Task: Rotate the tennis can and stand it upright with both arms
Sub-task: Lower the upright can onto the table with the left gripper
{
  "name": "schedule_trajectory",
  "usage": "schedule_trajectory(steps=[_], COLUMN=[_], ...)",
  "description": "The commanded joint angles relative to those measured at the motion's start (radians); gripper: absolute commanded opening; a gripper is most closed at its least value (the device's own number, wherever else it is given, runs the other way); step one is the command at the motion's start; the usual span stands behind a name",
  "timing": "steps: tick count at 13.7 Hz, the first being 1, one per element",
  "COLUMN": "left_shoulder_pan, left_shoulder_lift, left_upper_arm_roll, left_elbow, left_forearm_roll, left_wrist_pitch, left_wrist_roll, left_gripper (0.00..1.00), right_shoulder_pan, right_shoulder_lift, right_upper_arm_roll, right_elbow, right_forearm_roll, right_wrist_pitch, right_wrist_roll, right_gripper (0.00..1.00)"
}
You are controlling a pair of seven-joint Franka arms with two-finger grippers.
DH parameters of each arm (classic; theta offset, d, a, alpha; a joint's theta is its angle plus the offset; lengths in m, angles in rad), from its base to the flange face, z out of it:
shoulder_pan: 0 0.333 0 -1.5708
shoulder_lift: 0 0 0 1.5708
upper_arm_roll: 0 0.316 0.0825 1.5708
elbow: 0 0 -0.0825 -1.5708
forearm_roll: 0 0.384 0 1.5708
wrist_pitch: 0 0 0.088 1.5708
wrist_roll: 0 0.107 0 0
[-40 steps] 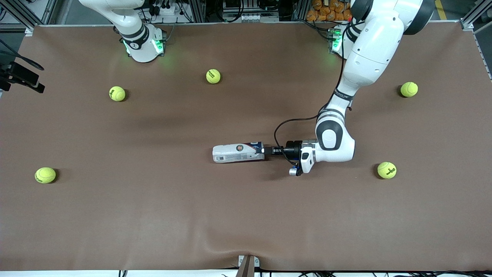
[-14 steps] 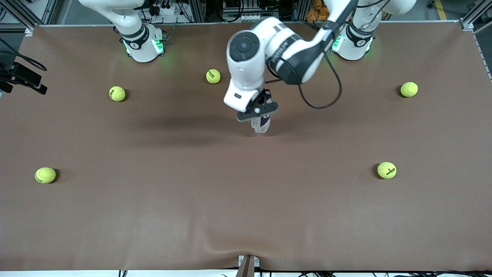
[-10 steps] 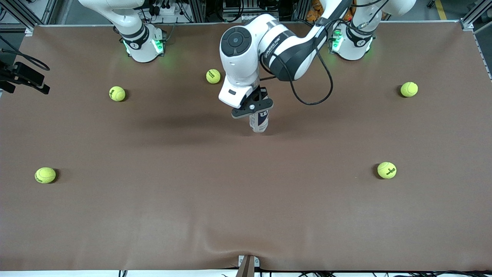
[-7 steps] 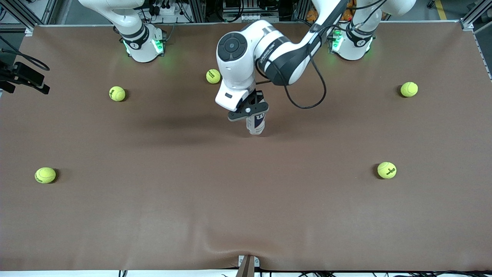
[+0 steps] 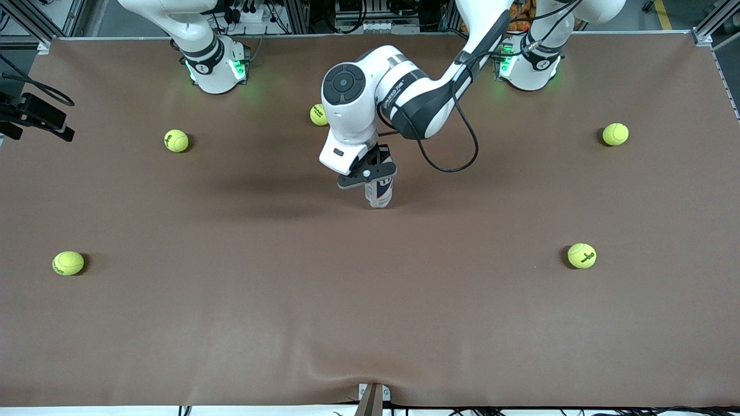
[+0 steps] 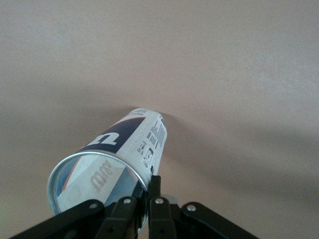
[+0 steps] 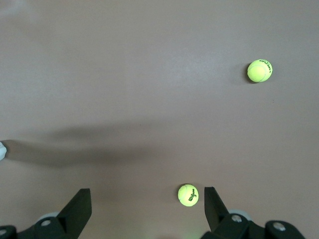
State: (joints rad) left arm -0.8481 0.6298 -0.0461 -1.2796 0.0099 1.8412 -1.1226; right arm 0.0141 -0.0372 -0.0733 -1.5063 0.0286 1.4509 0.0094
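The tennis can (image 5: 380, 194) stands nearly upright at the middle of the brown table, its white, navy and red label showing. My left gripper (image 5: 370, 173) is over it, shut on the rim of its open top end. In the left wrist view the can (image 6: 124, 147) points down at the mat and my left gripper (image 6: 145, 199) pinches the metal rim between its fingers. I cannot tell whether its lower end touches the mat. My right gripper (image 7: 145, 199) is open and empty, high over the table; the right arm waits by its base (image 5: 214, 66).
Several yellow-green tennis balls lie scattered: one (image 5: 176, 140) near the right arm's base, one (image 5: 317, 114) half hidden by the left arm, one (image 5: 615, 134), one (image 5: 581, 255) and one (image 5: 68, 263). Two balls (image 7: 188, 194) (image 7: 259, 70) show below my right gripper.
The can lay on its side, held at one end; now it is upright. Over the last second my left gripper carried it a little toward the right arm's end and lower in the front view.
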Motion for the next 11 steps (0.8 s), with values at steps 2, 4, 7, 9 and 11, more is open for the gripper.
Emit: schedule_trajectory(steps=[2, 4, 7, 9, 11], left_shoulder_pan=[-0.008, -0.008, -0.006, -0.006, -0.006], left_shoulder_lift=[0.022, 0.027, 0.033, 0.036, 0.038], left_upper_arm_roll=[0.002, 0.002, 0.002, 0.002, 0.002], left_elbow=[0.029, 0.029, 0.029, 0.029, 0.029], left_forearm_roll=[0.012, 0.012, 0.012, 0.012, 0.012], left_wrist_pitch=[0.022, 0.032, 0.055, 0.056, 0.056], left_wrist_roll=[-0.008, -0.002, -0.003, -0.002, -0.005], left_gripper=[0.00, 0.00, 0.11, 0.19, 0.22], right_shoulder_pan=[0.004, 0.004, 0.004, 0.001, 0.001], right_shoulder_lift=[0.003, 0.003, 0.003, 0.003, 0.003], right_upper_arm_roll=[-0.005, -0.005, -0.005, -0.005, -0.005], right_elbow=[0.017, 0.017, 0.015, 0.017, 0.017], right_forearm_roll=[0.014, 0.014, 0.014, 0.014, 0.014], right_wrist_pitch=[-0.012, -0.012, -0.012, -0.012, -0.009], right_wrist_roll=[0.017, 0.017, 0.017, 0.017, 0.017], right_gripper=[1.00, 1.00, 1.00, 1.00, 1.00])
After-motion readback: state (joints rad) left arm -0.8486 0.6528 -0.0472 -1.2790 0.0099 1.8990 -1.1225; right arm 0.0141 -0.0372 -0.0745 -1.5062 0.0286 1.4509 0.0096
